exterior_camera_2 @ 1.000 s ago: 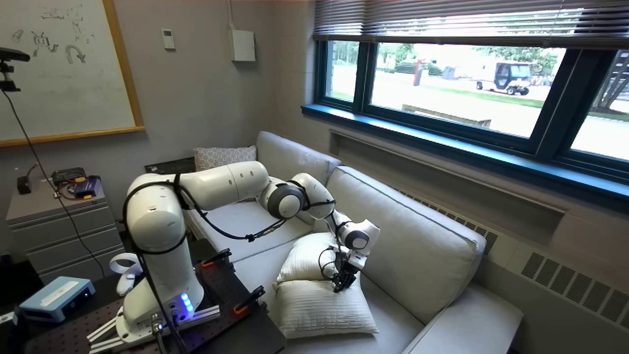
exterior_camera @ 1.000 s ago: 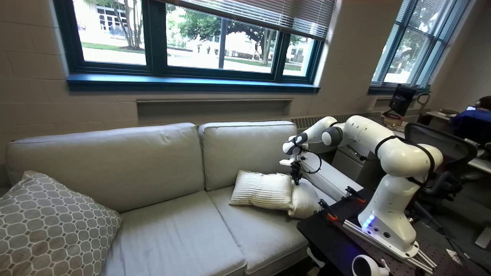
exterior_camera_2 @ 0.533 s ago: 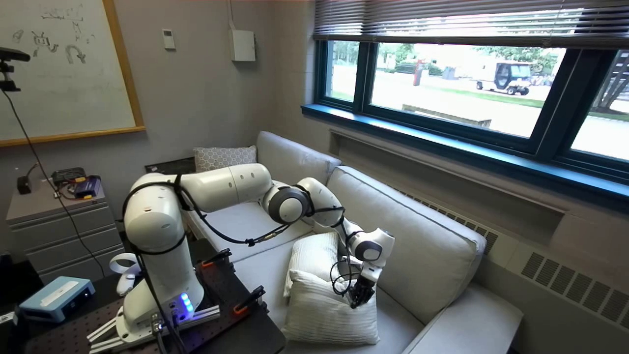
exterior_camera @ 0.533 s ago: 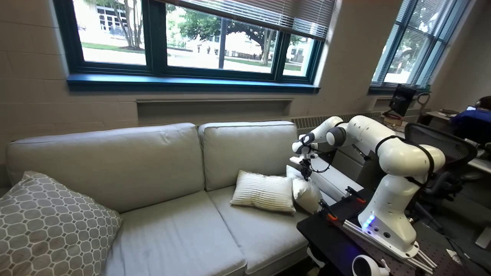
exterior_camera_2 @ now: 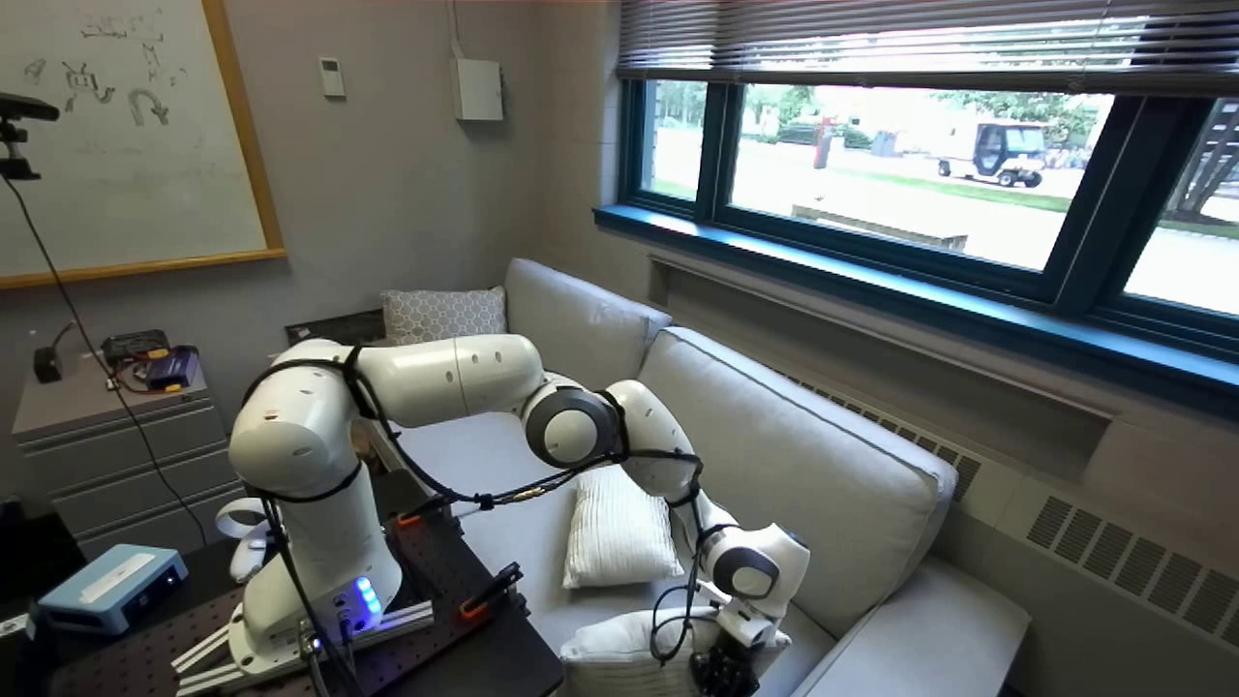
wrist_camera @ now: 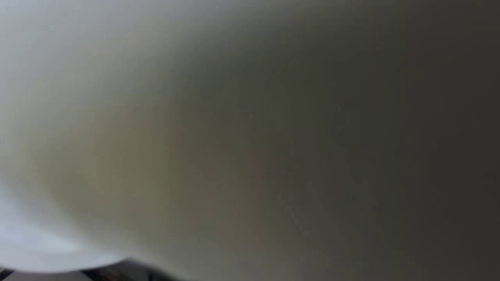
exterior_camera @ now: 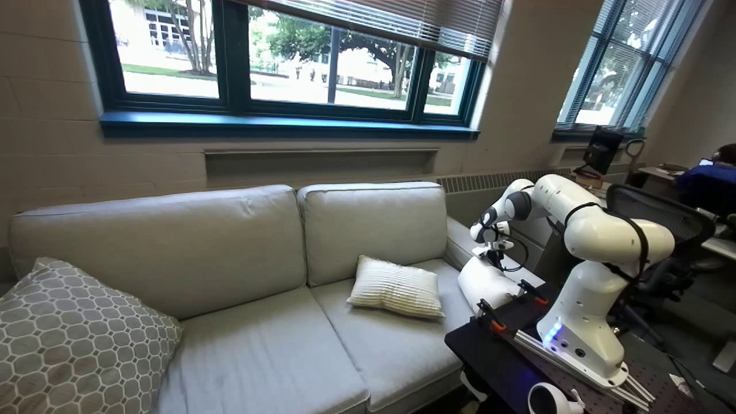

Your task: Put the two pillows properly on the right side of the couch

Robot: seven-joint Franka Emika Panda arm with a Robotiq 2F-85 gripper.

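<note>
Cream couch [exterior_camera: 236, 247] beneath a blue-framed window [exterior_camera: 290, 69], grey patterned pillow [exterior_camera: 86, 339] at picture left, ribbed off-white pillow [exterior_camera: 397, 287] on the seat [exterior_camera: 374, 342], second off-white pillow [exterior_camera: 482, 282] by the armrest [exterior_camera: 458, 241], half-hidden jaws of the white robot arm [exterior_camera: 598, 230] apparently pinching that pillow's top

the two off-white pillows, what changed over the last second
Shut on one off-white pillow, the gripper has pulled it away from the other pillow, toward the couch arm; nothing was let go. Seat cushion now shows between them. The other pillow shifted only slightly; the grey patterned pillow stayed put.
</note>
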